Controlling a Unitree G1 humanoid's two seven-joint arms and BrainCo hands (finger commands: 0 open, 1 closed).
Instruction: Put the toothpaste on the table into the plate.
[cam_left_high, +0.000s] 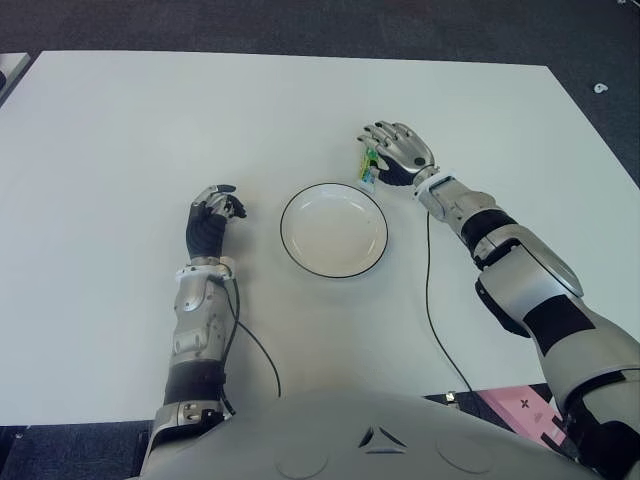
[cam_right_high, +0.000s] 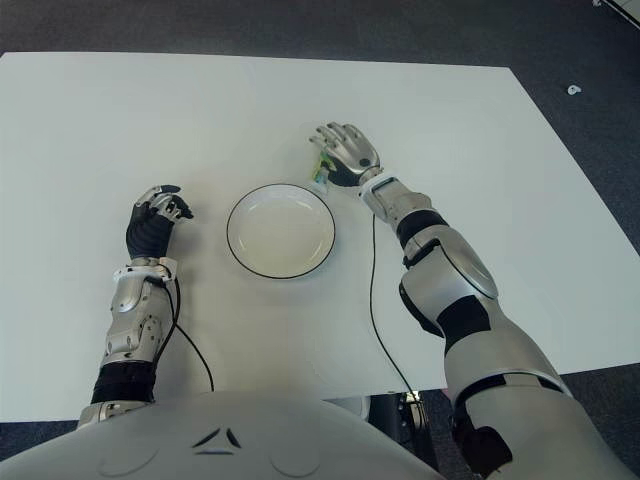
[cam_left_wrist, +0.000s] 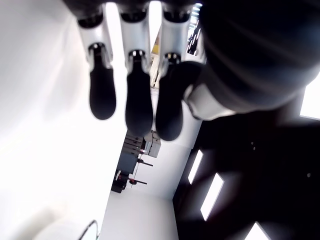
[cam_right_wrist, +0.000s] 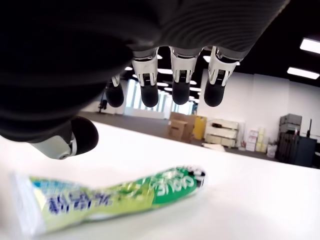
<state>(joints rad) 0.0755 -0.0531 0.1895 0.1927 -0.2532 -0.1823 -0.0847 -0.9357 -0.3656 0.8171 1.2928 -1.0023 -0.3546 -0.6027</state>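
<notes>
Left eye view, largest item first: one white desk (cam_left_high: 120, 150), filling most of the frame, with dark carpet (cam_left_high: 300, 25) beyond its far edge and along the right side. Wide bare surface on the far half and the left half; hands, arms and toothpaste tube between plate and desk edges.

One plate (cam_left_high: 334, 230): round, white, thin dark rim, near the desk centre, nothing in it.

Two hands. Left hand (cam_left_high: 212, 222): left of the plate, well apart from it, fingers curled inward, nothing held; left wrist view confirms bent fingers with no object between them. Right hand (cam_left_high: 397, 152): just beyond the plate's far right rim, palm down, fingers spread and hanging above the desk. Right wrist view: fingertips (cam_right_wrist: 181, 92) clear of the tube, thumb off to one side, no contact visible.

One toothpaste (cam_right_wrist: 107, 200) tube: small, flat, green and white with printed lettering, darker green at the cap end, crimped end pale. Lying flat on the desk under the right hand, between that hand and the plate rim, close to the rim but outside it. Partly hidden by the hand in both eye views, seen as a green sliver at the thumb side.
</notes>
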